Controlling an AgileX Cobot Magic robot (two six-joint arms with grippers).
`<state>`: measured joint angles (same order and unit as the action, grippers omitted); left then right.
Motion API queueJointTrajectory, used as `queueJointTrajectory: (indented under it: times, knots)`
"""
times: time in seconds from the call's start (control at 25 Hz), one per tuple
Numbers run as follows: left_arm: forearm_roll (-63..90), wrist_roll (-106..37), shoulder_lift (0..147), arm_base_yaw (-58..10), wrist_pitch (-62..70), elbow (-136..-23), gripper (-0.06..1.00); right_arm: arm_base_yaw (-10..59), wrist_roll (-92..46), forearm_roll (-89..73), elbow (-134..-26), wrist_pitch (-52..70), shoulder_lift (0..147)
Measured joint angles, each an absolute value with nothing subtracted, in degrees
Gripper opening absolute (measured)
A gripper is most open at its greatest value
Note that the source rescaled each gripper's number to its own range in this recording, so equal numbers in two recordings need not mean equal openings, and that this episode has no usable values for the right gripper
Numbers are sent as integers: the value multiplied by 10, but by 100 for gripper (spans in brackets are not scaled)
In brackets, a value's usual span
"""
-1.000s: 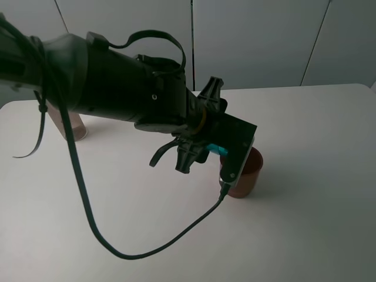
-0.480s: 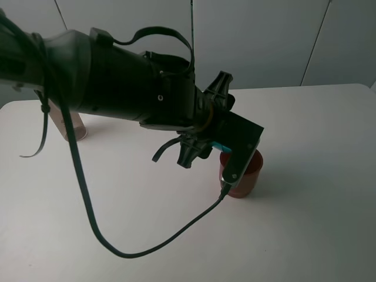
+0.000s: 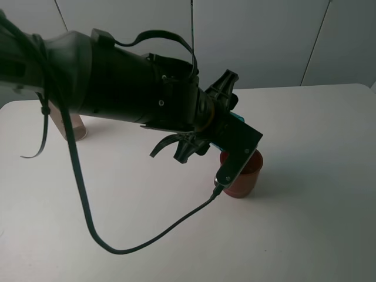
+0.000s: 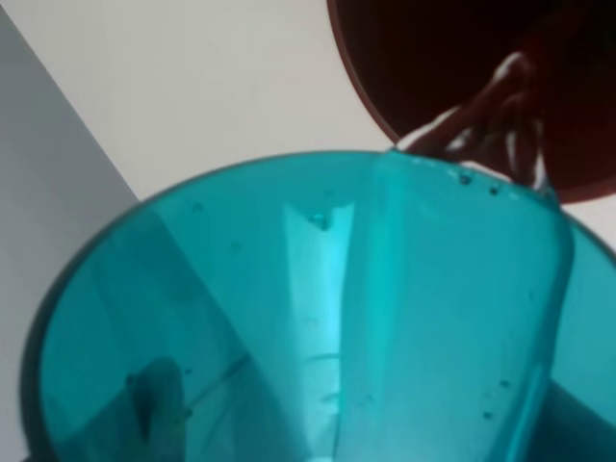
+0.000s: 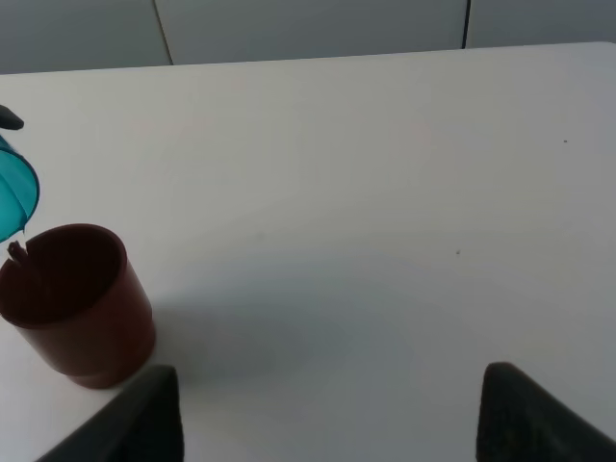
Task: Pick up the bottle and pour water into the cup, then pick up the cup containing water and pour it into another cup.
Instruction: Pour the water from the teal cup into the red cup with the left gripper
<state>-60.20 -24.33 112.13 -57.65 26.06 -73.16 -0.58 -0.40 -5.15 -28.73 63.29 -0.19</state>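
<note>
While left tool (image 3: 226,126) grips it, translucent teal cup (image 4: 318,318) tilts over red-brown cup (image 5: 77,303).

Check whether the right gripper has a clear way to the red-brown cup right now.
Probably not cleanly: bare table lies between the right gripper and the red-brown cup, but the teal cup is tipped over its rim, pouring.

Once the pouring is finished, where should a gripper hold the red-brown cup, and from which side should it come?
Grip the red-brown cup across its smooth upper wall, below the rim, approaching level from its open right side. It stands upright on the table, wide and squat, and the teal cup held by the left gripper hangs above its rim, so a top approach looks blocked.
</note>
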Motion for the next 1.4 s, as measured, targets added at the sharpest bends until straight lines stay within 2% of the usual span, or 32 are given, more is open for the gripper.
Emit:
queueJointTrajectory:
  times: [1.4]
  knots:
    - [-774, -240, 1121, -585, 231, -732, 1, -6, -4, -51, -287, 633, -2]
